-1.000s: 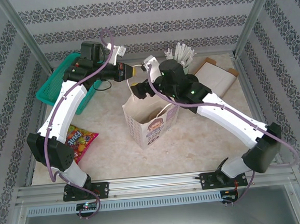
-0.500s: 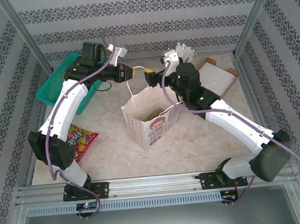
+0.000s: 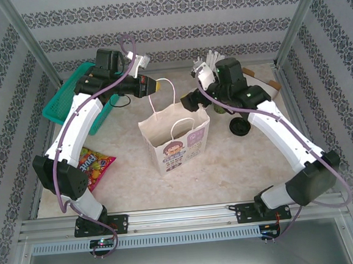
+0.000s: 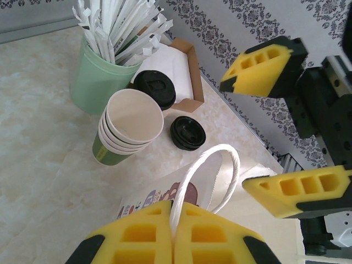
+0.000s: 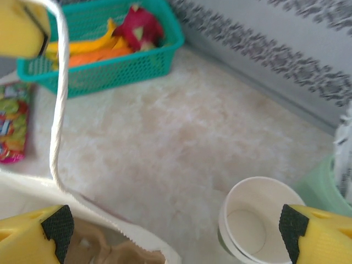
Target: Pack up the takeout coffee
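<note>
A white paper bag [image 3: 177, 138] stands open mid-table. My left gripper [image 3: 160, 83] is shut on its rope handle [image 4: 212, 165], which the yellow pads [image 4: 137, 236] pinch and hold upright. My right gripper [image 3: 193, 101] hangs open just right of the bag's mouth, its fingers [image 4: 264, 66] spread wide with nothing between them. A round black lid [image 4: 187, 133] lies loose on the table right of the bag. In the right wrist view my right gripper [image 5: 175, 228] hovers over the bag's rim [image 5: 137, 242], and brown pulp shows inside.
A stack of lidless cups [image 4: 129, 124] and a green tumbler of straws [image 4: 93, 77] stand behind the loose lid, beside a cardboard box [image 4: 181, 60] and another black lid [image 4: 155, 88]. A teal basket [image 3: 70, 100] is at the back left. A candy packet [image 3: 93, 163] lies at the left.
My right gripper has drawn back to the right, still open, uncovering the loose black lid. The bag has shifted slightly. The left gripper still holds the handle.
</note>
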Available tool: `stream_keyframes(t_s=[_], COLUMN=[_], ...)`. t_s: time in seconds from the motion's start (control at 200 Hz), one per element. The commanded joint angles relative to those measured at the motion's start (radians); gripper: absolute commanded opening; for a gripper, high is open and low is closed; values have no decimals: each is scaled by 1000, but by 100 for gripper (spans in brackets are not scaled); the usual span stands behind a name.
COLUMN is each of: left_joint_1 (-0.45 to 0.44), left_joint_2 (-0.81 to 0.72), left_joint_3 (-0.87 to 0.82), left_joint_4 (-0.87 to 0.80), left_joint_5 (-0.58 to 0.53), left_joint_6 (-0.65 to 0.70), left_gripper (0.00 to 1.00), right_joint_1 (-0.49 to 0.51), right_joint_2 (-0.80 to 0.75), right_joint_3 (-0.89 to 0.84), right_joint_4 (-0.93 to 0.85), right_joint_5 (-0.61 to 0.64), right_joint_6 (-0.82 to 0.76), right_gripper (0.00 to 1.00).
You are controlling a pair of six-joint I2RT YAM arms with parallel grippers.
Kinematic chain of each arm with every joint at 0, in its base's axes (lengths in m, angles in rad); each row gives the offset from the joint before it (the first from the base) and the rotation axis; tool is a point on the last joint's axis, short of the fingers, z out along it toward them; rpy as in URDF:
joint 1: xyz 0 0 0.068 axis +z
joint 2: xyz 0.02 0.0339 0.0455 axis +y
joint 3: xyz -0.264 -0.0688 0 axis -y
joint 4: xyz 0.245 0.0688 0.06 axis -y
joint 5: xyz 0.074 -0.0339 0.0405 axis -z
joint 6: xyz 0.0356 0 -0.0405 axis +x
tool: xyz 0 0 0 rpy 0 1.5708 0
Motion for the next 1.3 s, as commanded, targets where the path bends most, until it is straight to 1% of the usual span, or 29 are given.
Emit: stream_keyframes(t_s=[0.0, 0.14, 0.265, 0.41, 0.55, 0.62, 0.734, 0.754, 0.819, 0.924, 1.009, 1.094, 1.139, 1.184, 1.224, 1.254, 1.294], left_joint_1=[9, 9, 9, 9, 9, 8, 9, 9, 9, 9, 9, 9, 9, 9, 9, 9, 9], left_joint_2=[3, 3, 3, 3, 2, 1, 3, 3, 5, 9, 12, 14, 14, 16, 16, 15, 13], left_joint_3=[43, 49, 49, 49, 49, 49, 47, 48, 49, 52, 55, 64, 70, 79, 85, 89, 91], left_joint_4=[-30, -36, -40, -39, -40, -39, -34, -33, -31, -27, -23, -26, -28, -32, -35, -35, -34], left_joint_5=[26, 30, 30, 29, 26, 26, 24, 24, 25, 26, 32, 41, 49, 59, 66, 72, 78], left_joint_6=[31, 31, 35, 32, 33, 33, 31, 31, 30, 24, 21, 24, 27, 27, 26, 24, 20], left_gripper=[0, 0, 0, 0, 0, 0, 0, 0, 0, 0, 0, 1, 2, 3, 4, 5, 9], right_joint_1=[-19, -22, -19, -13, -2, -1, 1, 1, 1, 4, 7, 14, 21, 31, 41, 47, 59], right_joint_2=[47, 103, 131, 177, 194, 197, 193, 193, 197, 211, 228, 236, 232, 224, 216, 210, 200], right_joint_3=[86, 163, 193, 235, 248, 242, 219, 216, 216, 235, 265, 283, 287, 290, 290, 289, 286], right_joint_4=[-197, -286, -305, -324, -342, -341, -330, -329, -332, -365, -414, -439, -442, -444, -445, -447, -449], right_joint_5=[-121, -113, -140, -90, -77, -61, -47, -45, -37, -46, -49, -15, 7, 27, 43, 51, 67], right_joint_6=[-133, -174, -183, -150, -140, -140, -142, -145, -143, -140, -151, -148, -148, -144, -141, -137, -129], right_gripper=[97, 94, 94, 97, 92, 86, 82, 80, 69, 62, 51, 32, 18, 8, 5, 4, 1])
